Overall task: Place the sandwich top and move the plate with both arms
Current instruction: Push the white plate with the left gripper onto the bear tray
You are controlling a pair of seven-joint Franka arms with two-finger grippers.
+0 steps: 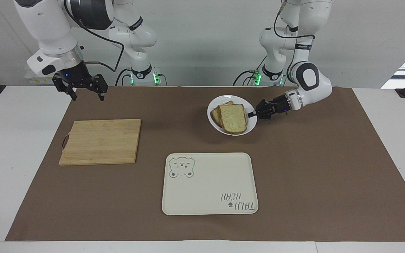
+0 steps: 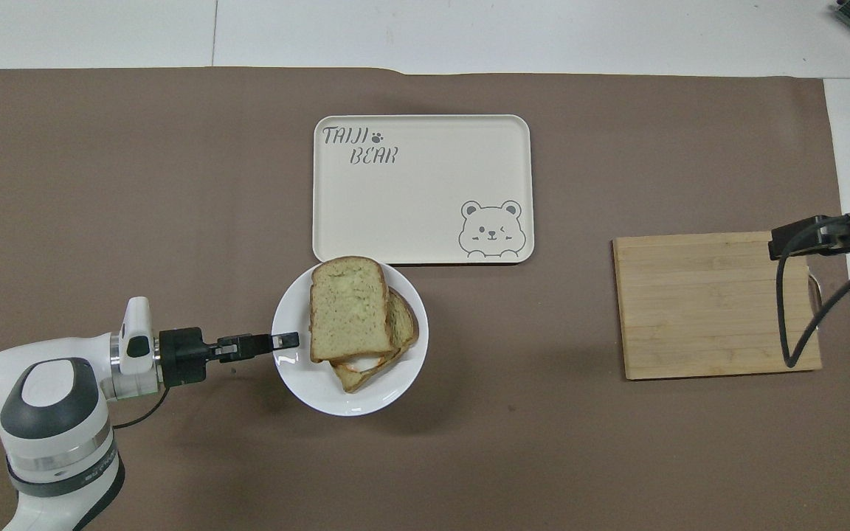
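The small white plate [image 1: 232,98] carries the sandwich. The plain speckled sandwich top [image 1: 233,118] lies on a lower slice, with a bit of egg white showing under it in the overhead view [image 2: 357,362]. My left gripper [image 1: 251,114] is shut on the plate's rim at the side toward the left arm's end and holds the plate [image 2: 305,383] a little above the brown mat, slightly tilted. The top slice also shows in the overhead view [image 2: 347,306], as does the left gripper [image 2: 288,341]. My right gripper [image 1: 83,92] is open and empty, waiting raised over the handle end of the cutting board.
A cream bear tray [image 1: 209,189] lies farther from the robots than the plate, mid-table. A wooden cutting board [image 1: 100,141] lies toward the right arm's end. A brown mat [image 1: 329,168] covers the table.
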